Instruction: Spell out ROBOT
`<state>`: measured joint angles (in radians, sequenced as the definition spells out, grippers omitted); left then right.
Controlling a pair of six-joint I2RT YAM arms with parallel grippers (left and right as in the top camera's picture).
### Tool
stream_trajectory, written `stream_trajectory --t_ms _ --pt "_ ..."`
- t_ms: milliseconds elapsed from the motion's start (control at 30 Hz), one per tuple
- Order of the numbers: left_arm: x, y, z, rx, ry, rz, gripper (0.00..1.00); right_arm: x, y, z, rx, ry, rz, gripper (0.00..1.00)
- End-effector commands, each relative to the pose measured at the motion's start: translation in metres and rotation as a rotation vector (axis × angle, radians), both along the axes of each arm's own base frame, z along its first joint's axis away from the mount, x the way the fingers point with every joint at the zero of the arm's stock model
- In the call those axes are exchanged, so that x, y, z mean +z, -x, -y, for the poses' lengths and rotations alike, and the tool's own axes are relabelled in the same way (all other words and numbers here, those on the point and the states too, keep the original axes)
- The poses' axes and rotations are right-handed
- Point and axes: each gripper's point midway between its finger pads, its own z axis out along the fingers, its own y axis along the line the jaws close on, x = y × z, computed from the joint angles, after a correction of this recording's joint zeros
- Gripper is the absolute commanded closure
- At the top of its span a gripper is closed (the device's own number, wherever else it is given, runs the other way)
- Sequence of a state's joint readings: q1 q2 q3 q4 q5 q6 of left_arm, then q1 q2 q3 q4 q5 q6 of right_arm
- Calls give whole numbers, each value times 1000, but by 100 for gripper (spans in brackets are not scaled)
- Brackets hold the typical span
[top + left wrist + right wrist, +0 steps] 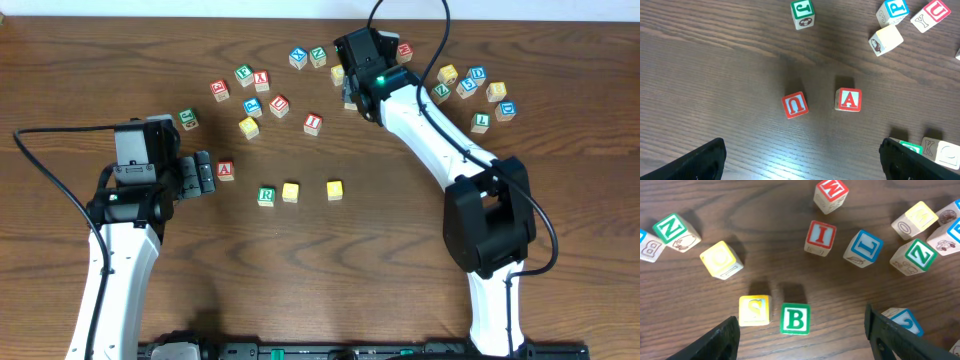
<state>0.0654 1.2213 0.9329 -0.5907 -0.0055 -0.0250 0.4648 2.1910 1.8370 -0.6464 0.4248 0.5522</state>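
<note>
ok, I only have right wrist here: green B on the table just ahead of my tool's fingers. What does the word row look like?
Observer: Overhead shows the green R, a yellow cube close beside it, a gap, then a second yellow cube.
Operator: Left arm in the way?
Observer: No. The left tool is open, left of the row, next to the red A.
Operator: Anything near that gap?
Observer: Only the red I, straight beyond the gap on the far side, well apart from the row.
</note>
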Motion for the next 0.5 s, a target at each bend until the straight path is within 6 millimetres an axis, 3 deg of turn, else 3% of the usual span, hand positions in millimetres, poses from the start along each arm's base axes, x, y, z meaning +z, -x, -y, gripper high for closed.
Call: stream_trajectory --t_ms 0,467 --pt "11 -6 -2 1 -7 29 4 11 1 10 -38 3 26 25" --pt "11 -6 -2 1 -7 29 4 -26 12 7 -11 -20 -19 29"
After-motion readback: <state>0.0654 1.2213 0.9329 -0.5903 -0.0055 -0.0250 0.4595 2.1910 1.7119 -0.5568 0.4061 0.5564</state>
